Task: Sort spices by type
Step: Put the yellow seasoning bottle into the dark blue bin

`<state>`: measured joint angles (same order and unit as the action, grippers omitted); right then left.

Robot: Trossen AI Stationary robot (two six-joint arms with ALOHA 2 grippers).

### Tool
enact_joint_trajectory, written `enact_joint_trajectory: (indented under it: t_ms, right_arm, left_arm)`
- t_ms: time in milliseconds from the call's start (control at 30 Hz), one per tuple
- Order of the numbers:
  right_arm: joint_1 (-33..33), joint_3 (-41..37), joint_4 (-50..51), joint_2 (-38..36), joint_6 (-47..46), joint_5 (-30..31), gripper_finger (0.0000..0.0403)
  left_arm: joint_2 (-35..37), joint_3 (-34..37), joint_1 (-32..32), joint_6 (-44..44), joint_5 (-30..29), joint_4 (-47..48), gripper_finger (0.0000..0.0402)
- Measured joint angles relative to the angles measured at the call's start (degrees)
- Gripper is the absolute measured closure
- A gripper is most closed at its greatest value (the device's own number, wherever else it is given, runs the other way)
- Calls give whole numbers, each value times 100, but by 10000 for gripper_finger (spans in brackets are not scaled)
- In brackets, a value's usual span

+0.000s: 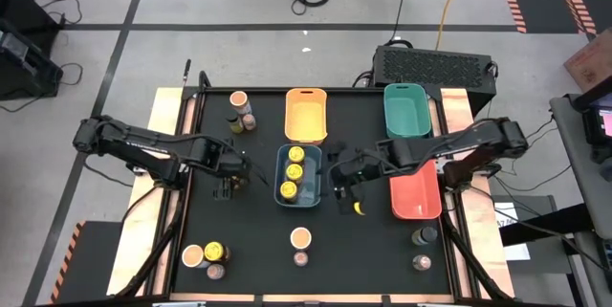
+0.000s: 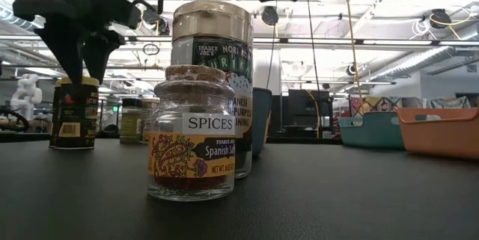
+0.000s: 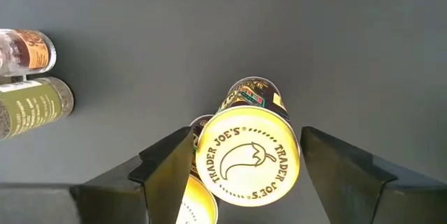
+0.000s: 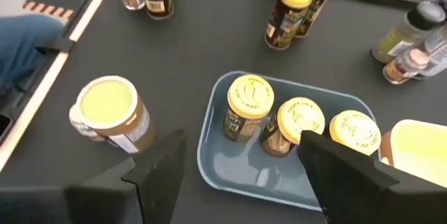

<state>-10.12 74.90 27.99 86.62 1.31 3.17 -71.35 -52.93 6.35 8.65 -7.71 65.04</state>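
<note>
The small glass jar [image 2: 190, 131] nearest the low camera carries a white strip reading "SPICES", and its orange label below shows "TRADER" and "Spanish S", the rest turned out of sight. The taller jar [image 2: 218, 53] just behind it shows "TRADER JOE'S" and cut-off letters ending in "PURPOSE". In the left wrist view a yellow lid [image 3: 248, 157] bears "TRADER JOE'S" printed around a chili pepper outline.
</note>
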Motion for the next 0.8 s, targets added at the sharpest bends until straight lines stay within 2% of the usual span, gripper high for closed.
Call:
enact_joint_trajectory:
  t_ms: [467, 600, 800]
  right_arm:
    - [-413, -38, -452, 5, 23, 0, 131]
    - [-441, -38, -452, 10, 6, 1, 131]
    - [-438, -38, -451, 14, -16, 12, 131]
  left_arm:
    - [-715, -17, -2, -61, 205, 9, 135]
    - [-803, 3, 0, -179, 442, 57, 135]
    - [-793, 4, -1, -187, 467, 264, 166]
